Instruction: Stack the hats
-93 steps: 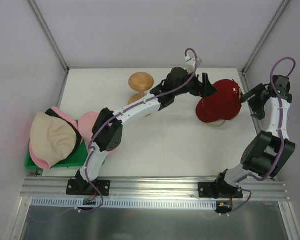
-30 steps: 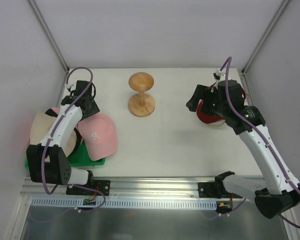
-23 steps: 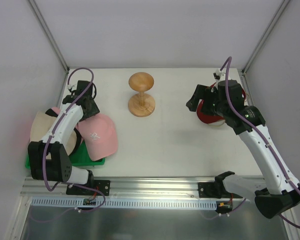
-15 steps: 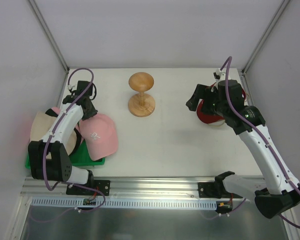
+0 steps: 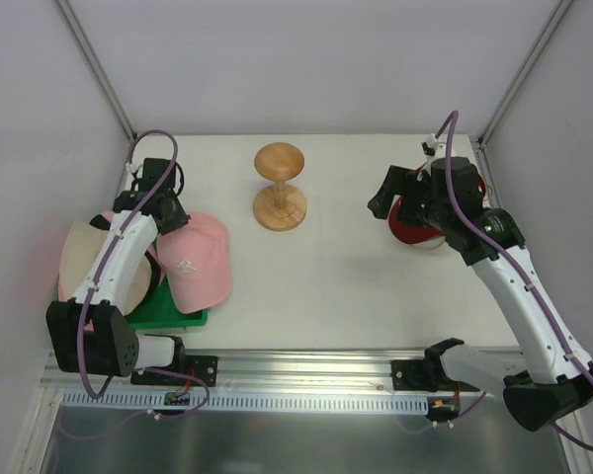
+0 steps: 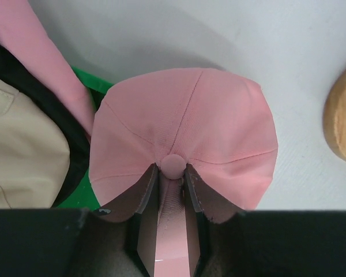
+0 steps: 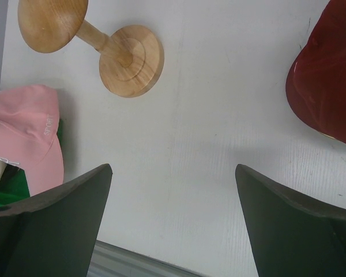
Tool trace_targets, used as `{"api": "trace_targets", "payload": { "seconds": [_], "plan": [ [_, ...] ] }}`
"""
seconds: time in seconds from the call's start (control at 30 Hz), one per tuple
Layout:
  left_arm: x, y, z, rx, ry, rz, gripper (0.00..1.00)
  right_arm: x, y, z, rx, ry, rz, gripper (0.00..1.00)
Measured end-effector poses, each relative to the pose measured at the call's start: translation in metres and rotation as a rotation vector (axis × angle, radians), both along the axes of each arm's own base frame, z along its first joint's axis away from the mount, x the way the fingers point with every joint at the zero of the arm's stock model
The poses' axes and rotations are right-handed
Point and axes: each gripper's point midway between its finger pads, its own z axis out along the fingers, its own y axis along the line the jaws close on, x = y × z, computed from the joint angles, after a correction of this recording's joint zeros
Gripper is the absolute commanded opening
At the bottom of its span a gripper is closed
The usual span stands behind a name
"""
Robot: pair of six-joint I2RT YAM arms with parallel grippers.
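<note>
White matte table, soft pink cap pinched in left fingers

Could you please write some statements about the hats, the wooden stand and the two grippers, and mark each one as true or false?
1. The left gripper pinches the pink fabric baseball cap at its crown. True.
2. The right gripper holds the dark red baseball cap. False: it is open and empty, and the cap lies apart from it.
3. The wooden mushroom-shaped stand carries a hat. False: its top is bare.
4. The beige bucket hat lies left of the pink cap. True.
</note>
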Motion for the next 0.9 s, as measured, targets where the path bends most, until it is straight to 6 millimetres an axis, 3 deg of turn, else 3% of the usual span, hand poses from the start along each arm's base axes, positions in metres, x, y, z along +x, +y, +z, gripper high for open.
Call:
{"api": "trace_targets", "payload": {
  "seconds": [0.27,0.6,0.83,0.9],
  "plan": [
    [-0.004,-0.011,0.057,-0.047,-0.148,-0.07,0.0,0.005,0.002,0.01,-0.006,-0.012,0.008,0.94],
    [-0.02,-0.034,0.158,-0.105,-0.409,-0.216,0.0,0.014,0.005,0.038,-0.011,-0.045,0.016,0.95],
    [-0.037,-0.073,0.237,-0.165,-0.595,-0.404,0.0,0.026,-0.003,0.076,-0.001,-0.093,0.004,0.95],
    [-0.044,-0.1,0.262,-0.194,-0.652,-0.518,0.0,0.034,-0.016,0.087,0.027,-0.107,-0.025,0.95]
  ]
}}
